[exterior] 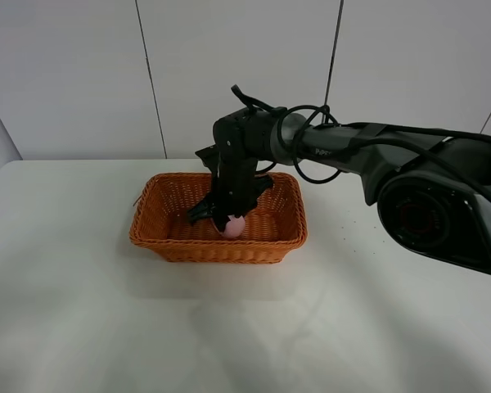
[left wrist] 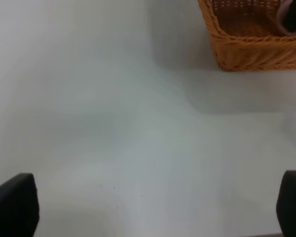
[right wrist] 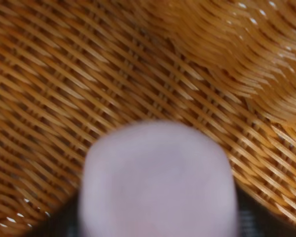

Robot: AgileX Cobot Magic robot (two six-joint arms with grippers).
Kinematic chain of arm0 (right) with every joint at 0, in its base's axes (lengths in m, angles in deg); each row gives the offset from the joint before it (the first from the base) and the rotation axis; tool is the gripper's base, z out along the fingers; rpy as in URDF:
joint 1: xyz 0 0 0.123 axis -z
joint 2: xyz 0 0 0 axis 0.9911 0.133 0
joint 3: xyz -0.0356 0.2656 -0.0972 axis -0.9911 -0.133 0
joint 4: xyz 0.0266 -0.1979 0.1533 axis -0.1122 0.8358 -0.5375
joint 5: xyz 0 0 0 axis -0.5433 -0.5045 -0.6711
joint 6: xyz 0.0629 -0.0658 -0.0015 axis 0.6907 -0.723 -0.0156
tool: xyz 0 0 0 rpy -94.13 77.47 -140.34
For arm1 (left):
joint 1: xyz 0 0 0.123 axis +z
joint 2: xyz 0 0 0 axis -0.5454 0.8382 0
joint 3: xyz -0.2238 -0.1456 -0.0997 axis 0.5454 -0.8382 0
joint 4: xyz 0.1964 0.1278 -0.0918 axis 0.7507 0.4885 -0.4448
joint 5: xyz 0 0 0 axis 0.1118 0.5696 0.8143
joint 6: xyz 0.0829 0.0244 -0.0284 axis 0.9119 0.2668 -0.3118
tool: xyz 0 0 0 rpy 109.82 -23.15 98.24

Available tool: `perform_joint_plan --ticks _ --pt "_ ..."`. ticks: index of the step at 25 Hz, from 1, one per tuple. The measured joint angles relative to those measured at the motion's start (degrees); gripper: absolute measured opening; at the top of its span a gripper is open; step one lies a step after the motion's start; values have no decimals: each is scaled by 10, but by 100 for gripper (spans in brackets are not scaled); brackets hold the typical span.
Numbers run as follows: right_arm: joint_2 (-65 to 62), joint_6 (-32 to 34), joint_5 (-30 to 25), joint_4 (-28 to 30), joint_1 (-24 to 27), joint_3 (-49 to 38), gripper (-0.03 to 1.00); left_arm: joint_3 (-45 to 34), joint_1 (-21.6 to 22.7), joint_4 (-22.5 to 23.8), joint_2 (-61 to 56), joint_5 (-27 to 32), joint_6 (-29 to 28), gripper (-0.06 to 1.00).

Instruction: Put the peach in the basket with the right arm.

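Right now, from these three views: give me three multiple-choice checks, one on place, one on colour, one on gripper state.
1. Where is the peach?
A) on the table left of the basket
B) inside the basket, at the right gripper
C) balanced on the rim

2. Basket colour?
A) white
B) blue
C) orange-brown

3. State of the left gripper?
A) open, holding nothing
B) shut on the peach
C) shut on the basket rim

Answers:
1 B, the high view shows it within the wicker walls.
2 C, the weave is orange-brown in every view.
3 A, its fingers stand far apart over bare table.
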Motion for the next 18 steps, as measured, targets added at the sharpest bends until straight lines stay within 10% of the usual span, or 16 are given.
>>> perform_joint_plan --ticks 5,18 --pt "-11 0 -3 0 0 4 65 0 0 0 0 0 0 99" --pt "-46 -1 -140 8 0 243 68 0 0 0 0 0 0 99"
